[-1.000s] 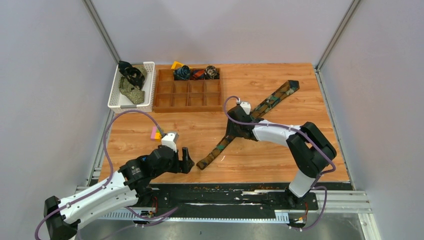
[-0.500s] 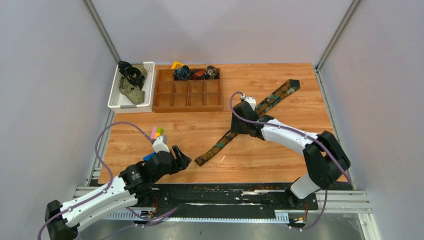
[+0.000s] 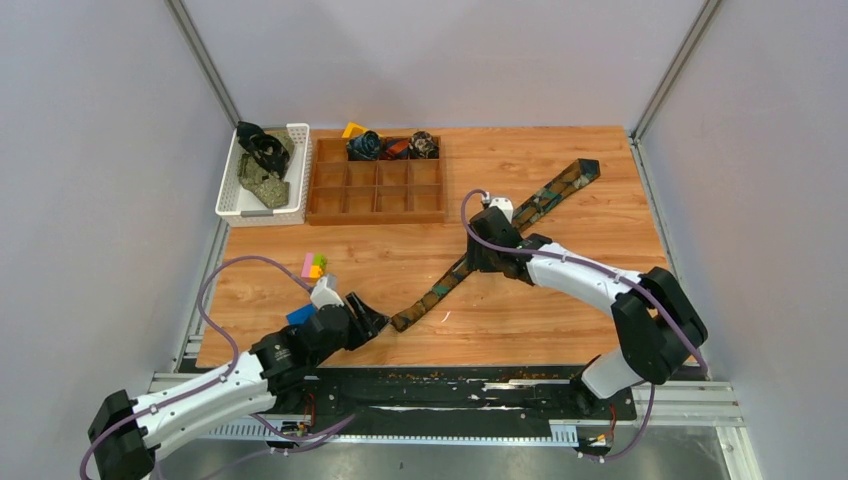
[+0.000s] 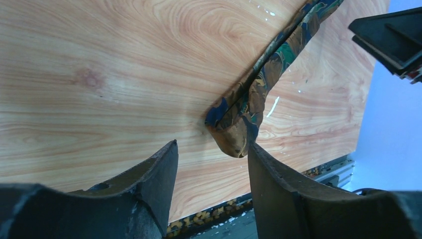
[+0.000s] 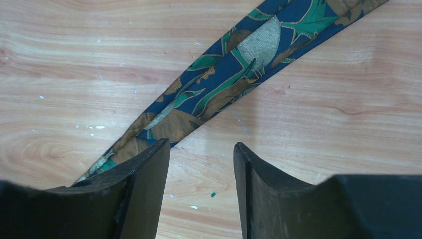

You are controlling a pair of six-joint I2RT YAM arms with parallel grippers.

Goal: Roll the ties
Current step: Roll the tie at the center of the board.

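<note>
**Surface and material notes**

The table (image 3: 610,215) showed a wood-grain top, smooth with a low sheen, and the wrist views caught small white flecks on it. The tie (image 5: 239,69) was woven cloth with a fine ribbed weave. Its paler threads had a soft, silky lustre.

On the left gripper (image 4: 211,147) and right gripper (image 5: 201,144), the fingers (image 4: 149,189) looked like matt black plastic, faintly grainy. The basket (image 3: 250,213) was white slotted plastic. The tray (image 3: 375,215) was brown wood with a satin finish. The arm shells (image 3: 575,280) were white, smooth and semi-gloss. The walls (image 3: 430,60) were matt pale grey.
</note>
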